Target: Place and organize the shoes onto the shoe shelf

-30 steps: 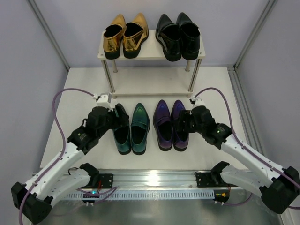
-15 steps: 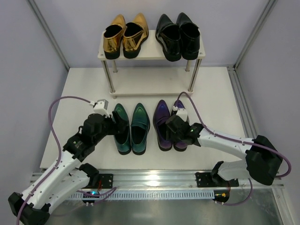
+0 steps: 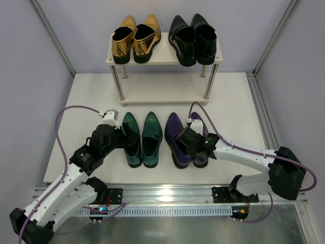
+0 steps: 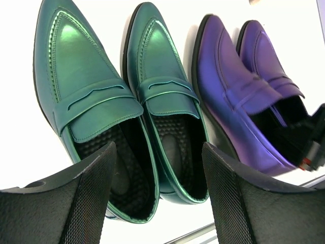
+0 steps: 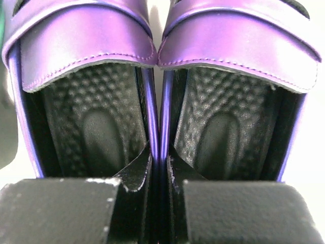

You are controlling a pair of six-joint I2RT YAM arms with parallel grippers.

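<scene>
Nearest the near edge of the surface [image 3: 91,101], the right end effector [image 5: 160,163] is clamped almost closed on the two touching inner walls of the purple shoes [image 3: 172,131], pinching the pair together near the heels. Those thin, glossy walls could slip free, or one shoe could drop first, if the pair is lifted fast or tilted. Beside it, the left end effector [image 4: 157,152] hangs wide open over the heel end of the teal shoes [image 3: 151,133], holding nothing; the two arms are near enough to collide. At the far edge stands the shoe shelf [image 3: 165,57], with the gold pair [image 3: 137,35] and black pair [image 3: 193,35] on top. Its lower board [image 3: 162,95] bears no shoes, but the low gap and thin posts could catch pointed toes.
</scene>
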